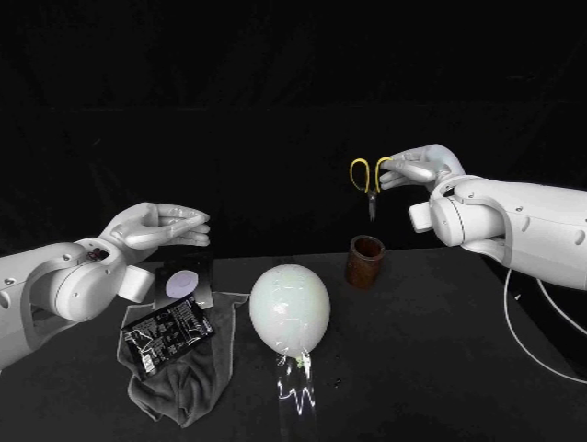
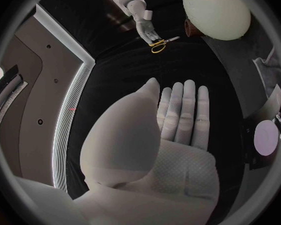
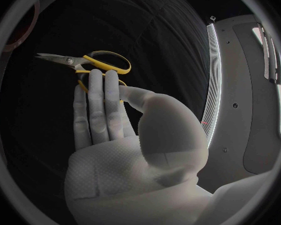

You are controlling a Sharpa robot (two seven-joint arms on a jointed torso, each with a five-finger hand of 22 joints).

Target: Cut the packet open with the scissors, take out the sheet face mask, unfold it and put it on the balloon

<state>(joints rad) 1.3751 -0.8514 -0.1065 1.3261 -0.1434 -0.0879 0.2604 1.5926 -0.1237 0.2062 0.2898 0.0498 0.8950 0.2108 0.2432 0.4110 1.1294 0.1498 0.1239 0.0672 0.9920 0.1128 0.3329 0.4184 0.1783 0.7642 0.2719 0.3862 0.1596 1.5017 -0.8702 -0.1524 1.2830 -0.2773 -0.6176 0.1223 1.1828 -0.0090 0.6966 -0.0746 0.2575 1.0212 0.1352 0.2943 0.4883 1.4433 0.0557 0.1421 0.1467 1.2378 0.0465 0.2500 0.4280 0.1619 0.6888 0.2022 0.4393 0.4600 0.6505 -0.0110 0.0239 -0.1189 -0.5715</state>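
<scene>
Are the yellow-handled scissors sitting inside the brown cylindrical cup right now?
No, the right hand holds the yellow-handled scissors in the air above the brown cylindrical cup, blades pointing down, clear of its rim.

Yellow-handled scissors, whitish balloon, brown cup, grey cloth, seemingly black printed packet.

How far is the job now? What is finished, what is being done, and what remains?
Done: the right robot hand holds the yellow-handled scissors above the brown cylindrical holder. In hand: the left robot hand hovers open near the dark printed packet, which lies apparently uncut on the grey cloth. Left: cutting, taking out and unfolding the mask, and putting it on the white egg-shaped balloon.
</scene>
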